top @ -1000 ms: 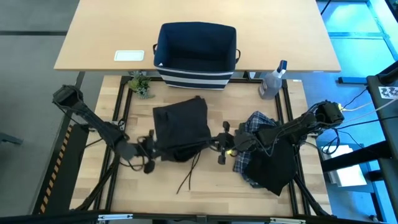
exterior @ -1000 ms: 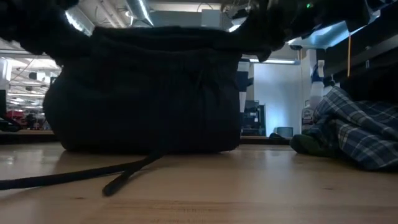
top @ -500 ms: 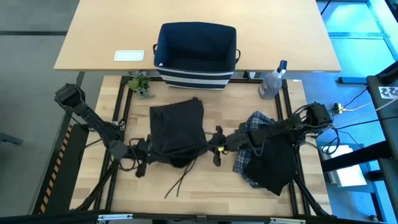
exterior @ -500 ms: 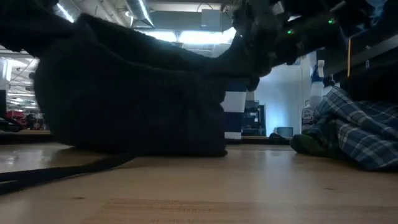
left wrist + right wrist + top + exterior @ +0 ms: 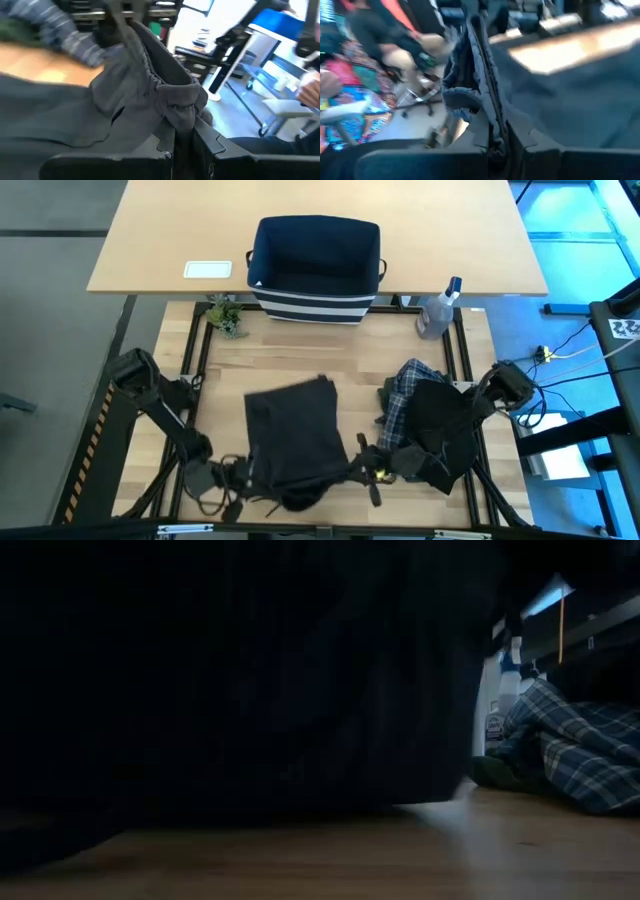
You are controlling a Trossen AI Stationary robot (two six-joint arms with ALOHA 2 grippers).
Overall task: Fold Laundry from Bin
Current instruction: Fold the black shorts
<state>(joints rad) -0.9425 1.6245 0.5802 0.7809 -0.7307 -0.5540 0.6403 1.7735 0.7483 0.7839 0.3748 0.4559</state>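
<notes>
Two wooden tables (image 5: 470, 240) carry bin (image 5: 316, 268) and laundry (image 5: 296, 440).

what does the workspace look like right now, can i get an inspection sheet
surface: light wooden table, with a second tabletop behind it
job's things: dark garment held up off the table near the front edge; plaid shirt and black garment heaped at right; bin upright at the back, inside looks empty
clutter: spray bottle, small plant, white card
grippers: left gripper and right gripper, jaws shut on the dark garment's front corners
cables: wires off the right side; cords along the left arm
surroundings: a person's hand in the left wrist view; a seated person in the right wrist view
</notes>
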